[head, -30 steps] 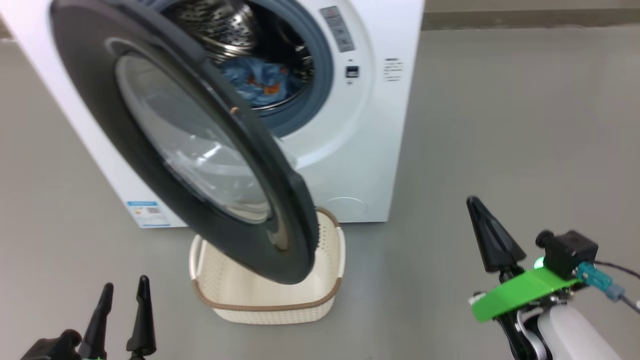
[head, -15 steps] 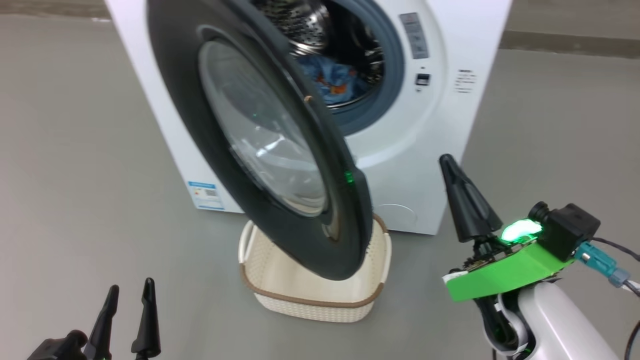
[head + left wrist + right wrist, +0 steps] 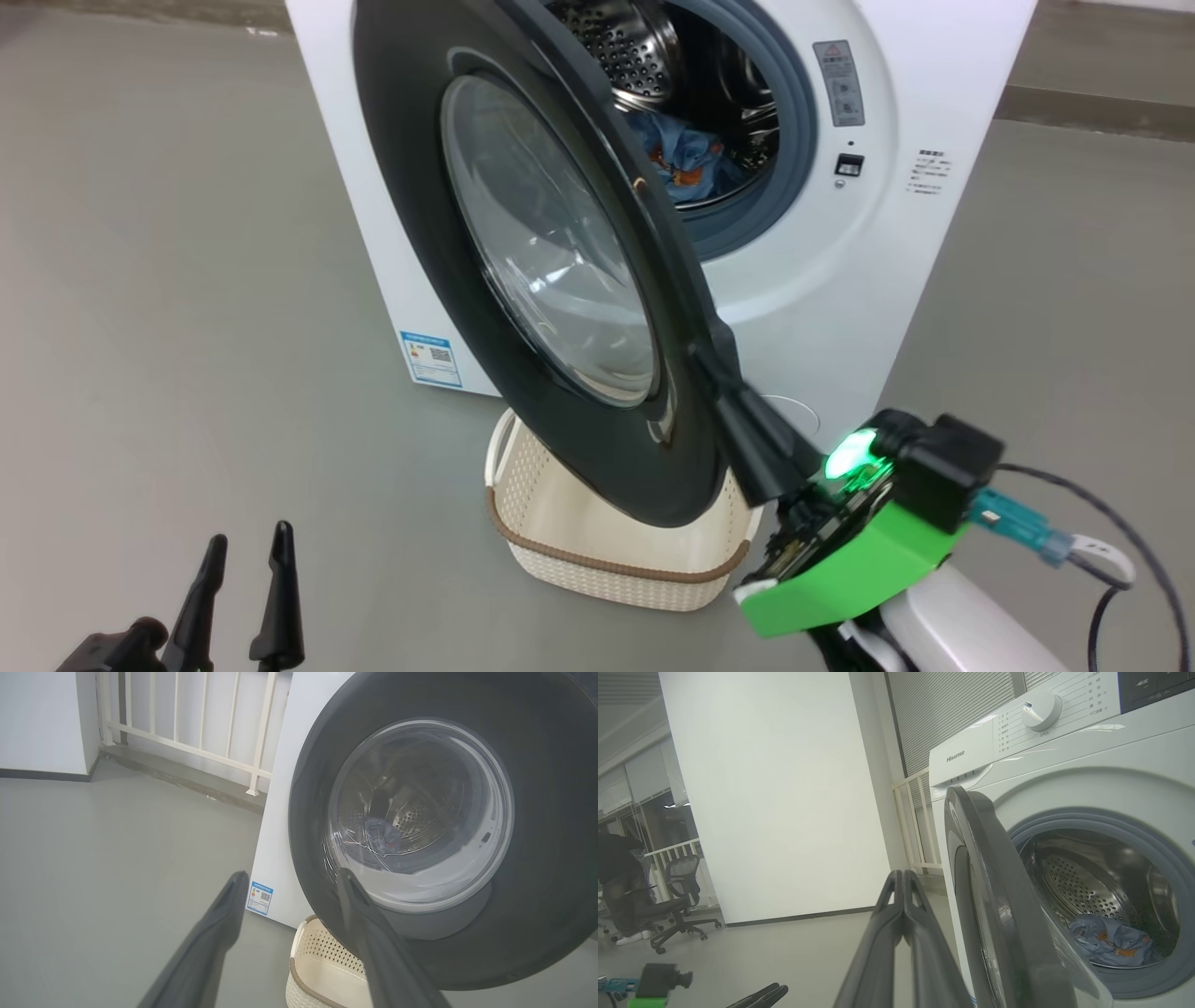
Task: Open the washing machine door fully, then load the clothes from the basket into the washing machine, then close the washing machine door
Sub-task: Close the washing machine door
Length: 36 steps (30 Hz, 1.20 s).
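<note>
The washing machine [image 3: 822, 280] stands with its door [image 3: 420, 187] swung out, black rim and domed glass facing me. Light blue clothes [image 3: 686, 154] with orange prints lie in the steel drum, and they show too in the right wrist view [image 3: 1111, 942]. Under the door sits the cream basket [image 3: 597, 586], nothing showing in its visible part. My right gripper [image 3: 702, 353] is shut, its tip at the door's outer rim edge; I cannot tell whether it touches. In the right wrist view the right gripper [image 3: 902, 875] points up just left of the door [image 3: 994, 882]. My left gripper [image 3: 245, 551] is open, low and apart from everything.
Grey floor lies all around. In the left wrist view a white railing [image 3: 196, 728] stands behind the machine and a blue label [image 3: 259, 897] marks its side. A person [image 3: 616, 882] sits by an office chair [image 3: 682, 891] far off beside a white wall.
The head camera has shifted, so the machine sits further right in the picture. My shut right gripper has moved left and forward to the door's rim. The left gripper has moved a little too.
</note>
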Available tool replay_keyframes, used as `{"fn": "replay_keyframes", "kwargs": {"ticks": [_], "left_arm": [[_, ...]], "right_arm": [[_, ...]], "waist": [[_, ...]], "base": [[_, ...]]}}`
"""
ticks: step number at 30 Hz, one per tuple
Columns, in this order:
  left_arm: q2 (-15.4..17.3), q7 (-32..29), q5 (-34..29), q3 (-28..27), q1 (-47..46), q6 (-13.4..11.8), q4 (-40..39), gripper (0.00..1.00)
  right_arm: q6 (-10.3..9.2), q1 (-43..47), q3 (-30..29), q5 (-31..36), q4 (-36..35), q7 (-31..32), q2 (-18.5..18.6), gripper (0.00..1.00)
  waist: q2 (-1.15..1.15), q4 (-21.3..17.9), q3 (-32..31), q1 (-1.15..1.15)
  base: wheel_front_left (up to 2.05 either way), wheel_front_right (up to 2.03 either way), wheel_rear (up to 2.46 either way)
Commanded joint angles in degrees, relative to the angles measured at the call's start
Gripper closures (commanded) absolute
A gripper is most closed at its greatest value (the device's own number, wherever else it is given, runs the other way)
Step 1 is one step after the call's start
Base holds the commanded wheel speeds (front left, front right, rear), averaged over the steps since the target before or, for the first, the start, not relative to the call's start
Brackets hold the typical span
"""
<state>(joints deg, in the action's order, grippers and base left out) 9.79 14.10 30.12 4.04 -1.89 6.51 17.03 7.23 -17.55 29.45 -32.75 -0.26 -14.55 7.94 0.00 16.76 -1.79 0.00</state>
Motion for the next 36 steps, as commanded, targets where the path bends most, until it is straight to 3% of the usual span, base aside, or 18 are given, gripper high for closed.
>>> {"fn": "replay_keyframes", "kwargs": {"ticks": [1,21,36], "left_arm": [[0.8,0.4,0.6,-1.6,-2.2,-0.4,-0.8,0.00],[-0.5,0.8,1.6,-1.5,-3.5,0.0,-0.1,0.00],[-1.3,0.9,1.5,-1.6,-4.1,0.4,0.6,0.00]], "right_arm": [[0.25,-2.3,2.5,-1.0,0.3,-0.4,0.2,1.00],[0.25,-8.1,11.5,-1.6,18.6,-0.4,3.8,1.00],[0.25,-9.4,11.0,-3.4,26.3,-0.4,4.5,1.00]], "waist": [[0.00,0.9,-0.1,0.00],[0.00,6.5,2.8,0.00],[0.00,8.9,3.6,0.00]], "base": [[0.00,0.00,0.00],[0.00,0.00,0.00],[0.00,0.00,0.00]]}}
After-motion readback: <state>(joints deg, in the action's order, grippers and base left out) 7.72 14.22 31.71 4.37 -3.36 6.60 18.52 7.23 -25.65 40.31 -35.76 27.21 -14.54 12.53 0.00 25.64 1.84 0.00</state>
